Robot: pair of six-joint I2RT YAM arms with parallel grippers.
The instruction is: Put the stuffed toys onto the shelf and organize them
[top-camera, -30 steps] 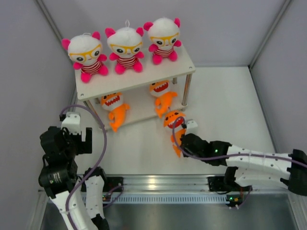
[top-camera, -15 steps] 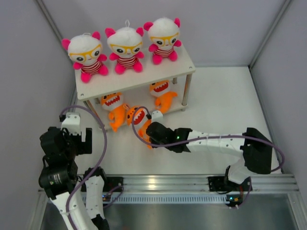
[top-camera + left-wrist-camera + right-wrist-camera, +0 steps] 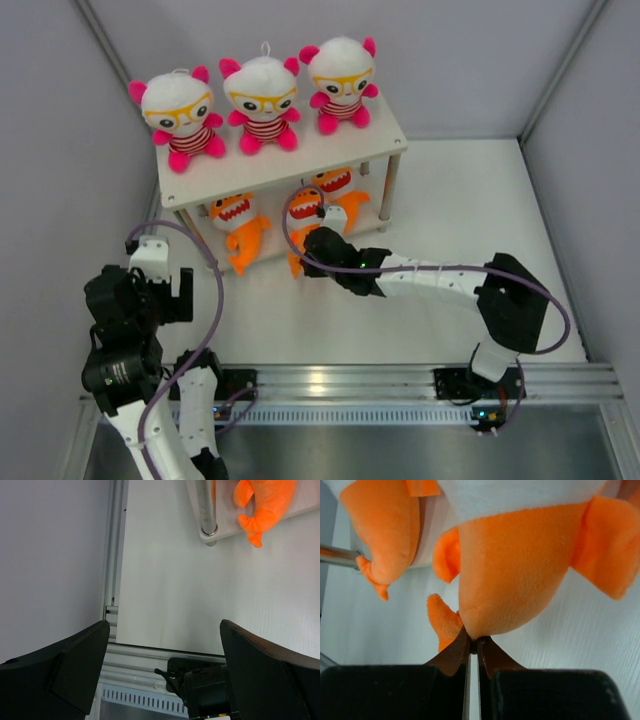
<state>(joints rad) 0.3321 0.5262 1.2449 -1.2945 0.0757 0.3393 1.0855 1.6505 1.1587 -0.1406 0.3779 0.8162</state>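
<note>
Three white bears (image 3: 262, 100) with pink ears sit in a row on the top of the white shelf (image 3: 300, 160). Two orange sharks lie on the lower tier, one at the left (image 3: 238, 228) and one at the right (image 3: 340, 200). My right gripper (image 3: 318, 240) is shut on a third orange shark (image 3: 303, 212) and holds it at the lower tier's front, between the other two. In the right wrist view the jaws pinch the plush's lower end (image 3: 512, 580). My left gripper (image 3: 152, 285) is open and empty, left of the shelf.
A silver shelf leg (image 3: 206, 507) and the left shark's tail (image 3: 265, 502) show in the left wrist view. Grey walls close in the left and right sides. A metal rail (image 3: 330, 380) runs along the near edge.
My right arm has swung left and then forward, carrying the orange shark from the table's middle to the lower tier between the two sharks. The left arm has not moved.
</note>
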